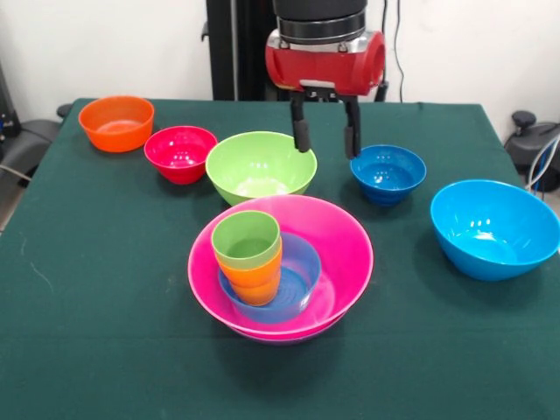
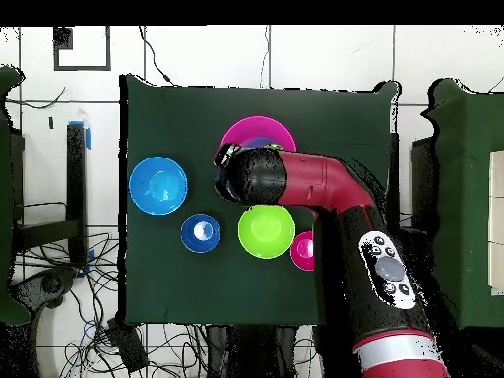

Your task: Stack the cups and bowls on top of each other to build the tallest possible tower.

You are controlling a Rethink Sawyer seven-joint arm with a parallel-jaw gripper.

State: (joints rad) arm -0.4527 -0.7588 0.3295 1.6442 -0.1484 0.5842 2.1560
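- Right now the gripper [image 1: 325, 138] hangs empty above the table, its two black fingers [image 1: 302, 134] spread apart with nothing between them.
- It sits over the gap between the lime green bowl [image 1: 261, 165] and the dark-blue bowl [image 1: 388, 172].
- Front and centre, the tower [image 1: 280, 262]: a wide pink bowl [image 1: 346, 241] with a pink edge peeking out beneath it.
- Inside it, a small light-blue bowl [image 1: 297, 276] holds the orange cup [image 1: 255, 278], and the light green cup [image 1: 247, 237] is nested in that, leaning slightly.
- Still loose on the green cloth [image 1: 105, 332]: the orange bowl [image 1: 116, 122] and red bowl [image 1: 180, 153] side by side, the sky-blue bowl [image 1: 494, 227] well apart.
- From overhead, the red arm [image 2: 305, 192] covers part of the pink bowl.
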